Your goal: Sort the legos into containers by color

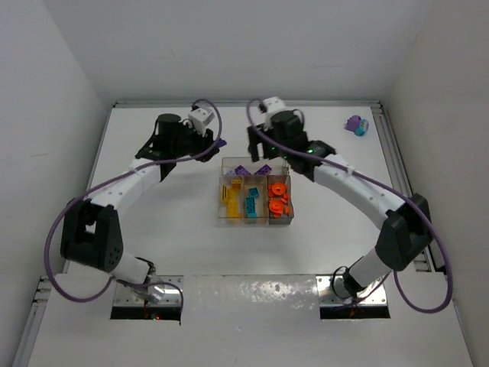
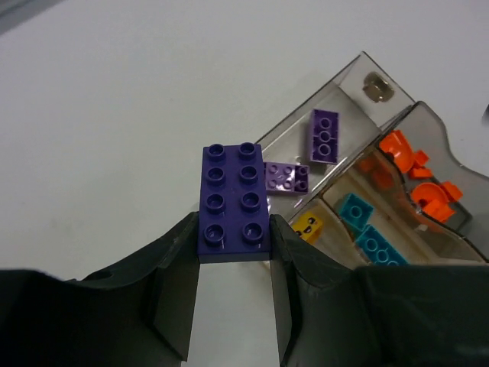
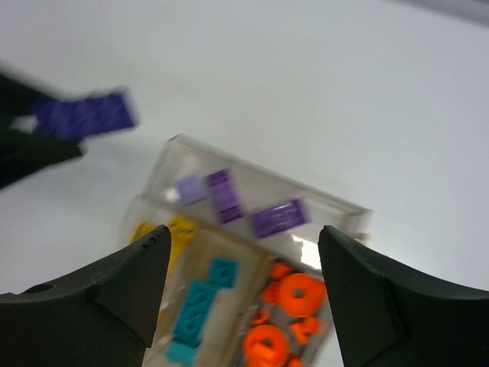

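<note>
- The white table (image 1: pixel 153 229) carries everything. The clear tray (image 1: pixel 229 161) sits at its middle, and I sort the bricks into that tray.
- My left arm (image 1: pixel 114 191) curves in from the tray's left, and my right arm (image 1: pixel 359 191) from its right. Both wrists end up at the tray's far end.
- The tray has one wide section across its far end and three narrow ones side by side on the near side.
- My right gripper (image 3: pixel 243 237) hangs over the tray's wide section. Its fingers are spread well apart with nothing between them.
- My left gripper (image 2: pixel 233 245) is just off the tray's far left corner, above bare table. Its fingers are clamped on the long sides of a dark purple brick (image 2: pixel 233 200), which has two rows of four studs facing up. The brick is outside the tray.
- The orange pieces (image 1: pixel 279 195) fill the tray's right narrow section. Several of them are round.
- The teal bricks (image 1: pixel 250 200) lie in the middle narrow section.
- The yellow bricks (image 1: pixel 231 197) lie in the left narrow section.
- The wide section holds only purple bricks. One is darker (image 2: pixel 324 136) and one is paler (image 2: pixel 286 178), and they lie apart. The right wrist view shows a third.
- A small purple and teal thing (image 1: pixel 356 125) lies well off to the tray's far right, near the table edge. I cannot tell what it is.
</note>
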Action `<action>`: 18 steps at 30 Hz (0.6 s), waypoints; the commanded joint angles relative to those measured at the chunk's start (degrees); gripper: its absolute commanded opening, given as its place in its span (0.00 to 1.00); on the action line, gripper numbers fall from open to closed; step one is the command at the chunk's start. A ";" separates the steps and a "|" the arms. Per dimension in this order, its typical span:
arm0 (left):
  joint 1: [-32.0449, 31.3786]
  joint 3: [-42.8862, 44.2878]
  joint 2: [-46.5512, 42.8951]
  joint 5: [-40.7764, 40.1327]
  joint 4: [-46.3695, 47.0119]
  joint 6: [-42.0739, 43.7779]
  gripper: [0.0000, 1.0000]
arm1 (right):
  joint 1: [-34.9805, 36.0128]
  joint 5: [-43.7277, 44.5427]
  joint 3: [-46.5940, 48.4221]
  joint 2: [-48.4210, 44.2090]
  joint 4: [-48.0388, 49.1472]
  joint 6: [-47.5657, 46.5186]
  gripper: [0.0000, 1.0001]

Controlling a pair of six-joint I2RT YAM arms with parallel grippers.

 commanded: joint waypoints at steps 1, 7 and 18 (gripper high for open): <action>-2.36 8.37 6.76 8.07 -8.25 -1.36 0.00 | -7.15 7.23 -1.56 -5.76 -2.21 4.04 0.76; -5.18 21.49 21.00 7.34 -20.42 -0.43 0.00 | -7.25 13.66 -6.23 -9.98 -3.09 1.04 0.77; -9.49 17.47 23.56 9.90 -12.60 4.60 0.00 | -7.34 13.83 -7.90 -11.65 -4.76 0.87 0.77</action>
